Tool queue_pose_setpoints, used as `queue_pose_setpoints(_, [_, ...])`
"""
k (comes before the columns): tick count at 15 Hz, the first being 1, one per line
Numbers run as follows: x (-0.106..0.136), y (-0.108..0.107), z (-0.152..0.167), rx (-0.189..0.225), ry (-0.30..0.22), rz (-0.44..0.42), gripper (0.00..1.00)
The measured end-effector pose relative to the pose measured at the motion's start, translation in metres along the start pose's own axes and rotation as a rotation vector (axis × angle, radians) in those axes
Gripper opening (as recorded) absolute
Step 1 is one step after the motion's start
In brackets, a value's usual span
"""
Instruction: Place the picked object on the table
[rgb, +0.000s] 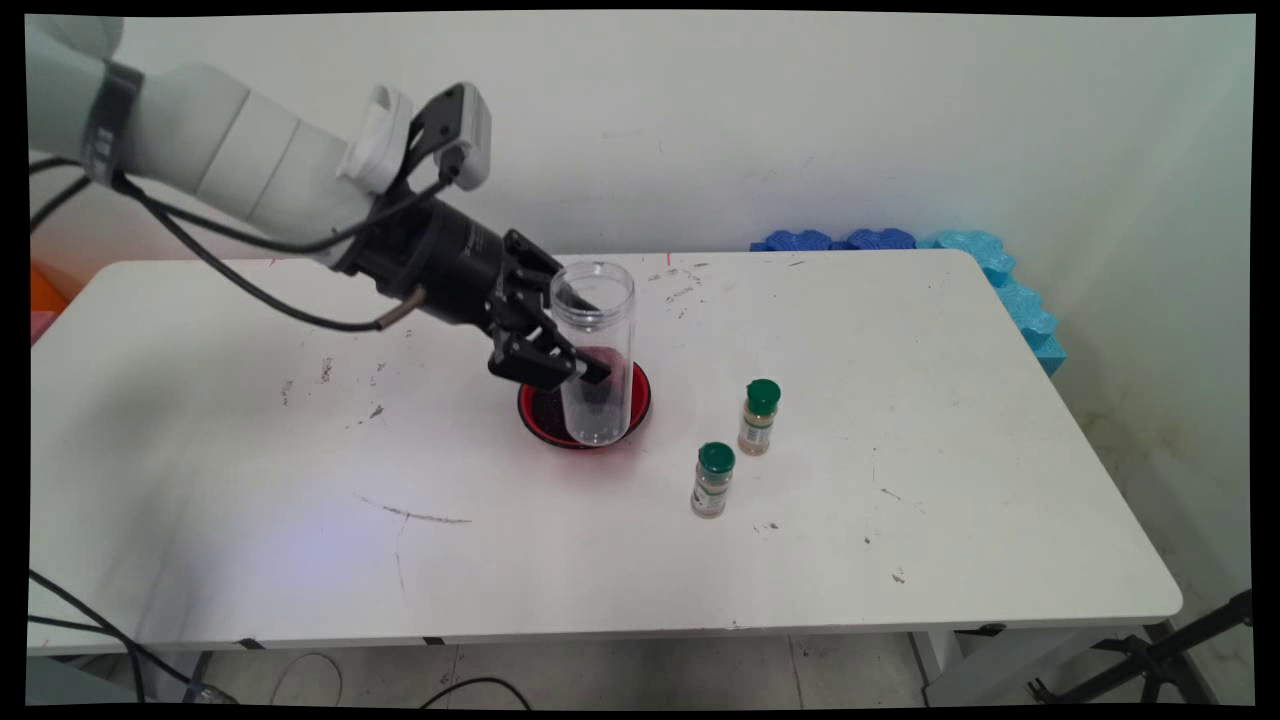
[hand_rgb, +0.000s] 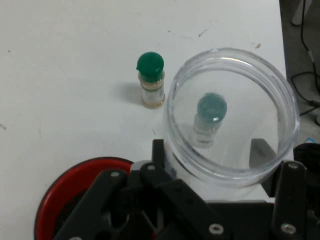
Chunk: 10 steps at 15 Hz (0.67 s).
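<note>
We see the black two-finger gripper pinching a clear cylindrical plastic jar, held upright over a round red bowl on the white bench. Two green-capped glass spice bottles stand upright near the bowl.

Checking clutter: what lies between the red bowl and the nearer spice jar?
Nothing: in the main view, bare table separates red bowl and spice jar.
</note>
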Motion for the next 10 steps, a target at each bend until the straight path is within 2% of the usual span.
queue_pose_setpoints(4, [-0.017,0.004,0.017,0.004,0.007,-0.02,0.0])
queue_pose_setpoints(10, [-0.042,0.014,0.049,-0.013,0.017,-0.069,0.0])
